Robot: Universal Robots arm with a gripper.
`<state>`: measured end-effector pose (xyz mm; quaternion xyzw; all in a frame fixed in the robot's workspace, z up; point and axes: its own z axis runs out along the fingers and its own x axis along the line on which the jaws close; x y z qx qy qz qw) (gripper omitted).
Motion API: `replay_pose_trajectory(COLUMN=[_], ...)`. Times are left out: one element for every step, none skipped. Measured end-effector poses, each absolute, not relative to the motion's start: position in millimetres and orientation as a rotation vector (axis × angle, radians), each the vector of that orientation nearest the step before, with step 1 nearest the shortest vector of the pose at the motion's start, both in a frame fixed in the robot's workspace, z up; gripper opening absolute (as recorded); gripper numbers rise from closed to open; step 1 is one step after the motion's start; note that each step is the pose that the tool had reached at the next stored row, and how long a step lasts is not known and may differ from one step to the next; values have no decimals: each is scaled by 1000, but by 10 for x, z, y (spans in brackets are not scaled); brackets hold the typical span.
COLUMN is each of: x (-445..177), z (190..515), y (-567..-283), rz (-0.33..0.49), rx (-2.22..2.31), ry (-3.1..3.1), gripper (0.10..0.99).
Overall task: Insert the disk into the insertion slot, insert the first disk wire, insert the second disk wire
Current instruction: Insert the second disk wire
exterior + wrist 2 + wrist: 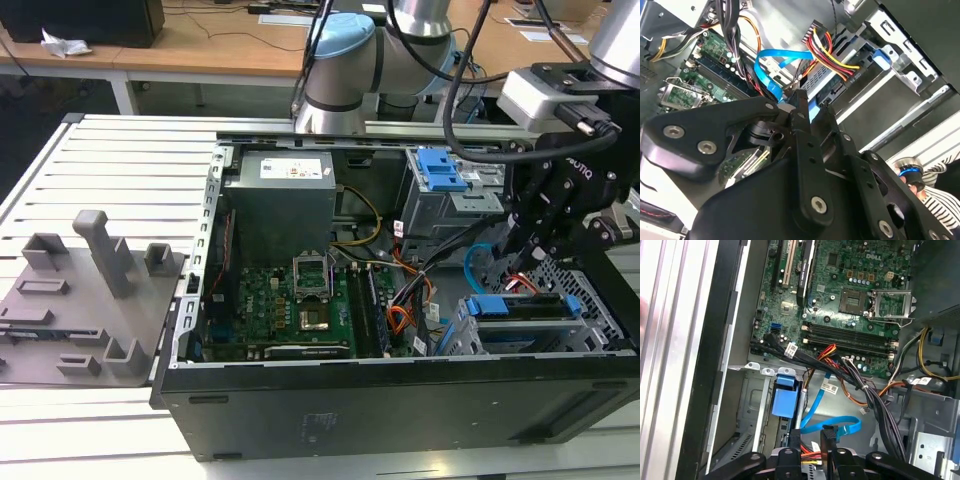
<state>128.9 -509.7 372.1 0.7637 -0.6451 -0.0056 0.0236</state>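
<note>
The open computer case (400,330) lies on its side on the slatted bench (110,170), motherboard (285,300) up. At the exterior view's right, the insertion slot (590,320) holds the disk (520,306) — its blue carrier sits seated in the cage. The arm (360,60) reaches over the case, wrist tipped down, and the gripper (522,250) hangs just above the disk's rear edge. In the second wrist view its fingers (800,117) stand narrow, but still part open near the blue data cable (771,70); they have not closed on a connector. The risk, as I judge it: a slightly tilted plug would jam on the port, or the multicoloured power wires (827,50) nearby could snag 1 finger.
</note>
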Motion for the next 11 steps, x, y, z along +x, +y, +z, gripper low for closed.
replay_pose_trajectory(x=[1280,1259,1242,1234,1225,1218,1214,1209,1205,1205,1205], z=[3733,3738,3755,3787,3800,3798,3794,3788,3778,3766,3755], y=[-5097,-5097,-5096,-5096,-5095,-5096,-5096,-5095,-5088,-5072,-5054], rz=[-17,-16,-15,-14,-13,-13,-14,-15,-14,-14,-14], rx=[2366,2369,2371,2373,2374,2376,2379,2384,2389,2392,2394], ry=[-1995,-1991,-1990,-1989,-1988,-1986,-1984,-1979,-1973,-1969,-1967], gripper=[302,302,302,302,302,302,302,302,302,302,302])
